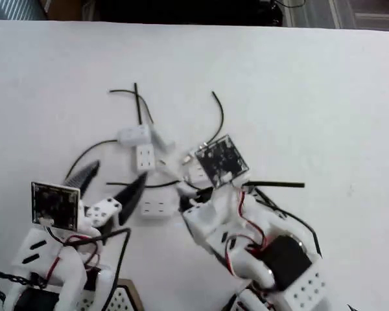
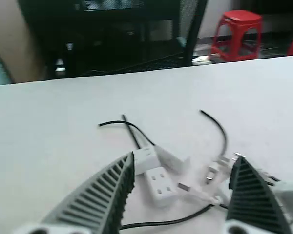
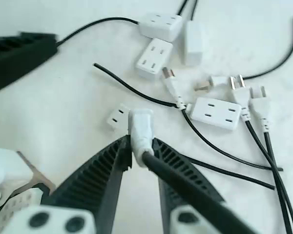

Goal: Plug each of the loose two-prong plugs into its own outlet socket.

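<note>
Right fingers (image 3: 107,170): clamped on white plug (image 3: 140,127), cable trailing back between them.
Plug: nose just beside small socket (image 3: 118,116), not yet in.
Left fingers (image 2: 107,190): apart, empty, well apart from that socket.
Risk: socket sits loose on desk (image 3: 63,97); if you push off-axis, expect it to skid away.

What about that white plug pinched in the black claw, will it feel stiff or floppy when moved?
The plug looks like hard moulded plastic, so it should be rigid in the right gripper. Its black cord is probably floppy, as the other cords lie in curves on the table, and may drag behind. Both look small, so likely light.
</note>
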Tool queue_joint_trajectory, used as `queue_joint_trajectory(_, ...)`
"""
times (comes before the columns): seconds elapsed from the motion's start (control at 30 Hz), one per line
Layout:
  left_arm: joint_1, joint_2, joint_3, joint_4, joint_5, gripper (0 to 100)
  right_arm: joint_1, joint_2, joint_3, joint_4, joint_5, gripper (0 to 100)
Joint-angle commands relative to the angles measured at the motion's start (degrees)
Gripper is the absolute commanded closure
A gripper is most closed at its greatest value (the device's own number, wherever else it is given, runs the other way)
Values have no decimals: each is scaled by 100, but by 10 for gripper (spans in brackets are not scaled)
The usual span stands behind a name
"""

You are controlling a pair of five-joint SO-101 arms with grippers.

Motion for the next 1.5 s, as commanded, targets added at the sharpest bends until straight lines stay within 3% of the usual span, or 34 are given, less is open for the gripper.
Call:
queue_joint_trajectory(0.0, -470, 75, 255, -18, -1327, 688, 664, 558, -35, -251, 26, 981)
queue_joint_trajectory(0.1, -470, 75, 554, -18, -1925, 692, 1218, 1059, -35, -532, 18, 981)
queue_joint_trajectory(0.27, -470, 84, 624, 9, -2954, 788, 1886, 1851, -26, -1015, 0, 981)
queue_joint_trajectory(0.43, -470, 268, 580, 18, -3349, 788, 2360, 2545, -18, -1446, -114, 981)
queue_joint_trajectory(0.7, -453, 3020, -809, 299, -3376, 778, 2607, 3240, 246, -2211, -527, 981)
queue_joint_trajectory(0.9, -66, 4875, -1477, 765, -4149, 737, 2738, 3240, 818, -2985, -519, 981)
queue_joint_trajectory(1.17, 268, 6378, -1503, 721, -5081, 618, 3292, 3240, 844, -3046, -527, 981)
queue_joint_trajectory(1.47, 338, 7363, -1943, 413, -5521, 612, 3284, 3240, 932, -3037, -527, 981)
